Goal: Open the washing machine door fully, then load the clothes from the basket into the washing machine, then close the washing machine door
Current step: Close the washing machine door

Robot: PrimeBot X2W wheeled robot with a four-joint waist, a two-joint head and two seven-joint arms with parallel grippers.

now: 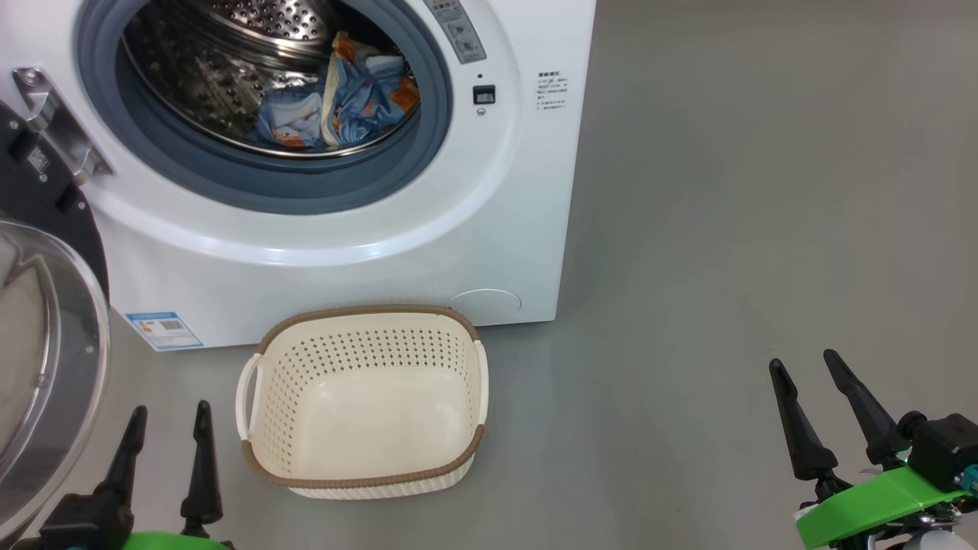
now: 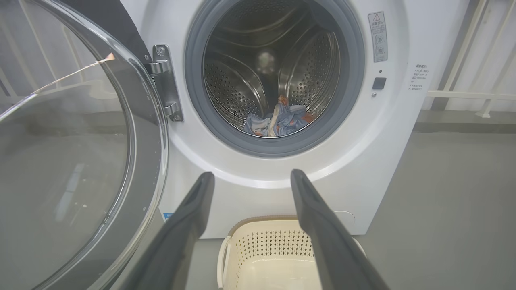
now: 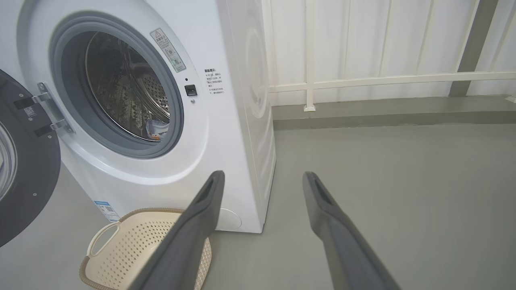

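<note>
The clothes (image 1: 336, 103) lie low in the drum (image 1: 221, 84) of the washing machine (image 1: 489, 229), and the basket (image 1: 367, 312) sits empty on the floor (image 1: 726, 229) just before it, so closing remains. The left pincer (image 1: 170, 410) and right pincer (image 1: 802, 360) are spread, holding nothing. The left one, beside the washing machine door (image 1: 38, 359) swung out left, should push its outer face steadily until it latches

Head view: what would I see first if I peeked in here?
The washing machine stands with its round mouth wide open, and the clothes, blue with orange patches, lie in its steel drum. Right in front of it on the grey floor sits the basket, with nothing in it. The washing machine door hangs swung open at the left.
</note>
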